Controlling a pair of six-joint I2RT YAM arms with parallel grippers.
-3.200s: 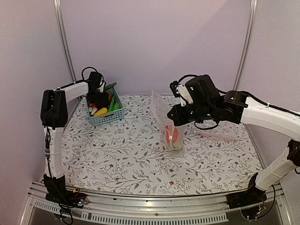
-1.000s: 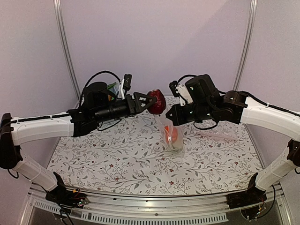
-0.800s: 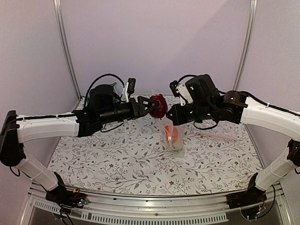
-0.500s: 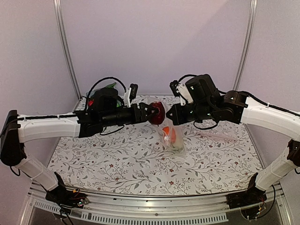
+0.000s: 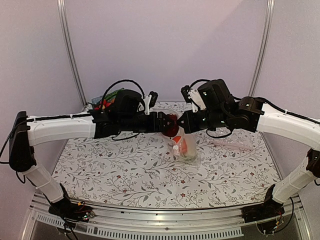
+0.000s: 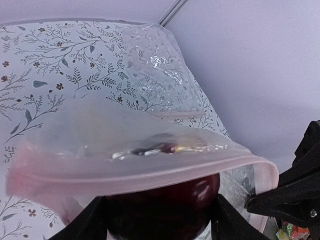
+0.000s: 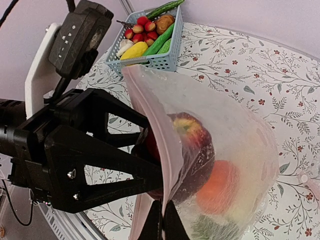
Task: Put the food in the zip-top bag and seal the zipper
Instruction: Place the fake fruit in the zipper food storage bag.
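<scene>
Since a second earlier, the left arm had reached further right and lower, bringing the dark maroon piece (image 5: 171,126) from above the bag's top edge down into its mouth; the right arm had kept its place. The left gripper (image 5: 168,124) was clamped on the maroon piece, with one finger on each side of it, as its own wrist view showed. The piece sat partly inside the zip-top bag (image 7: 245,135) and showed through the clear wall in the right wrist view. The pinkish zipper (image 6: 150,172) strip was draped across its top.

The right gripper (image 7: 162,222) had its fingers pressed together on the bag's mouth edge, holding the bag upright with its bottom on the table (image 5: 125,170). Below the maroon piece an orange piece (image 7: 220,187) lay in the bag. Under that was something green, perhaps leafy, though the crinkled plastic blurred it.

The blue basket (image 7: 162,60) stood at the far left of the table, behind the left arm and well apart from the bag. It held small red fruits (image 7: 137,30), a yellow piece (image 7: 132,50), a green cucumber (image 7: 160,42) and the cream-white vegetable (image 7: 123,46), of which only an end showed. A second clear bag (image 5: 232,142) lay flat on the table just to the right of the held one.
</scene>
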